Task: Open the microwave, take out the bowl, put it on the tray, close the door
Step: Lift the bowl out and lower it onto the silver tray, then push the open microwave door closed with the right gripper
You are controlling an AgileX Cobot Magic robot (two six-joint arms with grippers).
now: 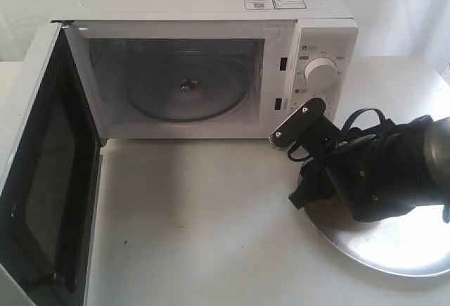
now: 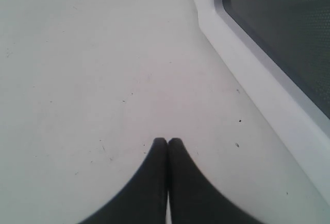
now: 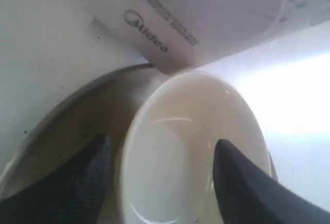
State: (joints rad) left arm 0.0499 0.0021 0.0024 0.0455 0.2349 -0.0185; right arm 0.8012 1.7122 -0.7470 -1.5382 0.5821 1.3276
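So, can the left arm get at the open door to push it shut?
Probably yes. The left end effector, shut, hangs over the table close beside the door, and nothing lies between them in the left wrist view.

Your exterior view is bright and washed out; the tray glares white; the microwave casts a soft shadow on the table; in your right wrist view the bowl is blurred, with blown-out glare beside it.
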